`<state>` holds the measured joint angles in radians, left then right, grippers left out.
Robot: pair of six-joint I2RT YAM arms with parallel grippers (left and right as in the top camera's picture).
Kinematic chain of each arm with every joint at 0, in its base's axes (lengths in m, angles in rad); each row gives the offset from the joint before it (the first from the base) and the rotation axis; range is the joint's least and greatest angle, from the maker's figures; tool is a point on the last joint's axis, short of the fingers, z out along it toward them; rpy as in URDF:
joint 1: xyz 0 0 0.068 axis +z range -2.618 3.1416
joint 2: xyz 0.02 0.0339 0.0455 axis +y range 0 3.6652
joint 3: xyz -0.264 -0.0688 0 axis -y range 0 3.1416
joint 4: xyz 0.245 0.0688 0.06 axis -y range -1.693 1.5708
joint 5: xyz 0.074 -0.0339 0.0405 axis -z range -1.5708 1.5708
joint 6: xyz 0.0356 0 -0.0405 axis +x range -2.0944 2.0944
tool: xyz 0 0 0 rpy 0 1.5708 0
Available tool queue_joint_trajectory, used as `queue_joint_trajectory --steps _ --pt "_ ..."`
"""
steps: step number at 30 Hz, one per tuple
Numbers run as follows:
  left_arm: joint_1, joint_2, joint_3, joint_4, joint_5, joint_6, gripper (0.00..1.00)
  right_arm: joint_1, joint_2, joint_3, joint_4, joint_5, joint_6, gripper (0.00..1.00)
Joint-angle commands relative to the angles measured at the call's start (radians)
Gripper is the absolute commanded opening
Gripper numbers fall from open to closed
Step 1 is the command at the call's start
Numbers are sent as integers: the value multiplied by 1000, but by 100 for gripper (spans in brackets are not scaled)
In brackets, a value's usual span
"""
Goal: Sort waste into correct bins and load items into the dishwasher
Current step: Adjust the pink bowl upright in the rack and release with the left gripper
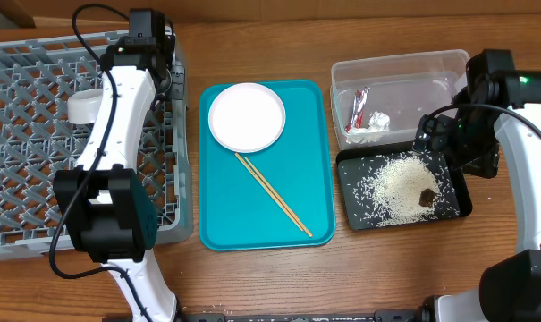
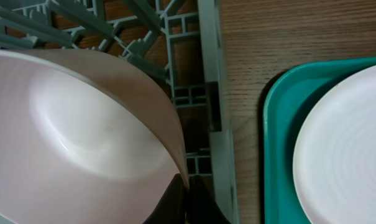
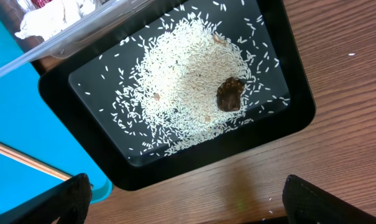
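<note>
My left gripper (image 2: pixel 188 202) is shut on the rim of the pinkish-white bowl (image 2: pixel 82 124), held over the right edge of the grey dish rack (image 2: pixel 206 93). In the overhead view the arm hides that grip. The white plate (image 1: pixel 247 116) and the wooden chopsticks (image 1: pixel 272 192) lie on the teal tray (image 1: pixel 225 215). My right gripper (image 3: pixel 194 205) is open above the table by the black tray (image 3: pixel 82 106), which holds rice grains (image 3: pixel 181 81) and a brown scrap (image 3: pixel 230 94). The clear tub (image 1: pixel 400 67) holds the napkin (image 1: pixel 376 121) and the wrapper (image 1: pixel 358 107).
The dish rack (image 1: pixel 38 143) fills the left of the table, and a pale rounded dish (image 1: pixel 85 105) shows in it beside my left arm. A few loose rice grains (image 3: pixel 351 55) lie on the wood right of the black tray. Bare wood runs along the front edge.
</note>
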<state>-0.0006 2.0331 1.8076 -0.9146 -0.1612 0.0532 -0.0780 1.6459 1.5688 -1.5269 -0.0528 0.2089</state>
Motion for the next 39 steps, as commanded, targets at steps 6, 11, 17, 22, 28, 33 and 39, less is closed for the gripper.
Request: queue_joint_trajectory --steps 6,11,17,22,28,33,39 --pt "8 -32 50 -7 157 -9 4 -3 -8 4 3 -4 0 100" --pt "71 -94 116 -8 474 46 4 -3 -8 4 3 -4 0 100" --pt "213 -92 136 -13 956 185 4 -3 -8 4 3 -4 0 100" --pt "320 -31 136 -22 1200 244 4 -3 -8 4 -1 -4 1 100" --pt "397 80 136 -15 1368 256 4 -3 -8 4 -2 -4 1 100" --pt "443 176 136 -4 1465 257 4 -3 -8 4 -2 -4 0 100" --pt "505 243 136 -16 1473 254 4 -3 -8 4 -2 -4 1 100"
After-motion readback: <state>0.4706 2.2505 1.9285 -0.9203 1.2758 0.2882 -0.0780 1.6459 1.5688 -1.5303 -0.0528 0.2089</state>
